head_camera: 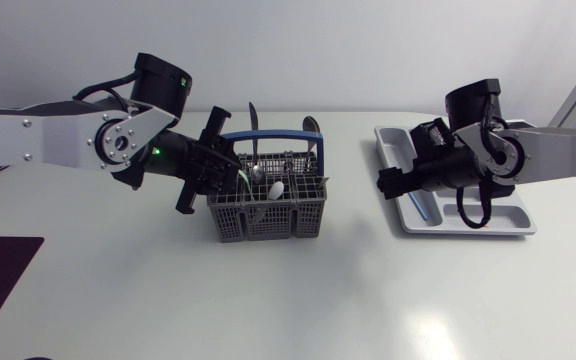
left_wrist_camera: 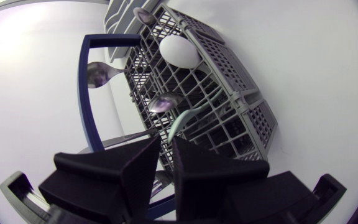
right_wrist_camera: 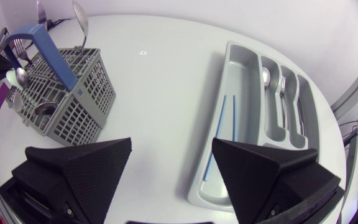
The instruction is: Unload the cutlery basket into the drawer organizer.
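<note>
Two arms are in view, but only the left is at work. My left gripper [head_camera: 200, 170] is drawn nearly closed against the side of the cutlery basket [head_camera: 268, 215], and I cannot tell whether it pinches anything. Just ahead of it stand spoons and a pale green handle [left_wrist_camera: 188, 118]. I judge this the pick step. Next comes a firm hold and a straight lift clear of the blue carry handle [left_wrist_camera: 82, 93]. My right gripper [right_wrist_camera: 173, 149] hangs spread wide by the drawer organizer [right_wrist_camera: 229, 56], which already holds a spoon [right_wrist_camera: 265, 76], a fork [right_wrist_camera: 283, 87] and blue sticks [right_wrist_camera: 232, 118].
</note>
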